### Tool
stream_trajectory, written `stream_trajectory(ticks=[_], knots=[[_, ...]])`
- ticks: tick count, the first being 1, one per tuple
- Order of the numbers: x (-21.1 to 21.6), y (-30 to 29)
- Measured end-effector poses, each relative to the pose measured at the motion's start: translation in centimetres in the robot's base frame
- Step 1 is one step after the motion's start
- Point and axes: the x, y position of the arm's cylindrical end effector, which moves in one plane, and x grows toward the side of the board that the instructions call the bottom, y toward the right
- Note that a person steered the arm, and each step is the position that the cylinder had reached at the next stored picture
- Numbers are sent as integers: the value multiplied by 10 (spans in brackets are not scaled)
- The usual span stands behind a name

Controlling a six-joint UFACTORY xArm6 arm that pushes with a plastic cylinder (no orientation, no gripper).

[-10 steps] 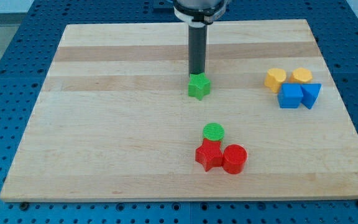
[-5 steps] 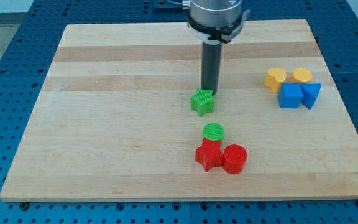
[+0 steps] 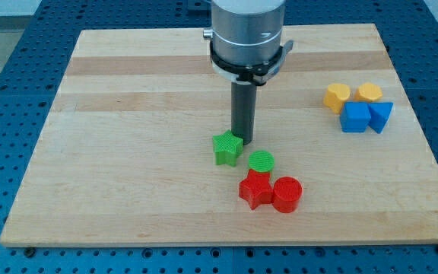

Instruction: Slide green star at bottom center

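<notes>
The green star (image 3: 227, 148) lies near the middle of the wooden board (image 3: 128, 152), a little below centre. My tip (image 3: 242, 142) touches the star's upper right side. A green cylinder (image 3: 261, 162) stands just right of and below the star, close to my tip. A red star (image 3: 255, 190) and a red cylinder (image 3: 287, 194) sit together right below the green cylinder.
At the view's right, two yellow blocks (image 3: 337, 97) (image 3: 369, 93) sit above a blue cube (image 3: 355, 118) and a blue triangular block (image 3: 381, 116). A blue pegboard surface (image 3: 6, 68) surrounds the board.
My tip moved down and slightly left, pushing the green star down and to the left, from above the green cylinder to beside it. The other blocks have not moved.
</notes>
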Motion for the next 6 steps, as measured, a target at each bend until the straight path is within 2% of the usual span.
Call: stream_trajectory(ticks=[3,6], knots=[[-12,-28],[39,-28]])
